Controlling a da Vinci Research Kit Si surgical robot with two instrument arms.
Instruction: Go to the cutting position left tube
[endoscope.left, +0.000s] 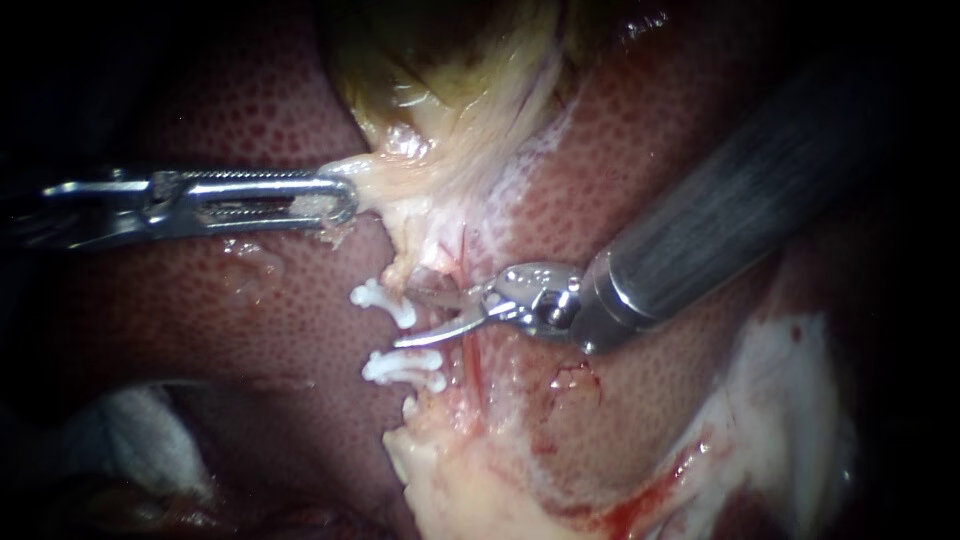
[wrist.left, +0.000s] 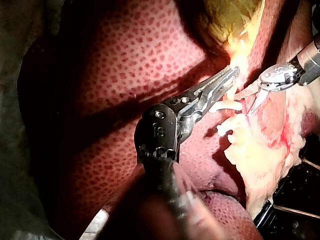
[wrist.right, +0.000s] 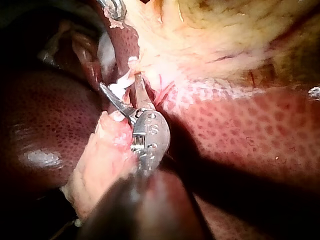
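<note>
Right instrument (endoscope.left: 405, 318): blades agape, straddling the left tube (endoscope.left: 432, 312) between the white clips (endoscope.left: 383, 300). Left instrument (endoscope.left: 340, 200) clamped on the gallbladder (endoscope.left: 440, 110). Risk: a skewed closure could catch a clip or nick the liver (endoscope.left: 250, 120).

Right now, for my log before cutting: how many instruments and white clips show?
Instruments: 2 (left instrument, jaws shut on gallbladder tissue; right instrument, jaws open)
White clips: 3 (upper clip, two lower clips)
Total: 5
</note>
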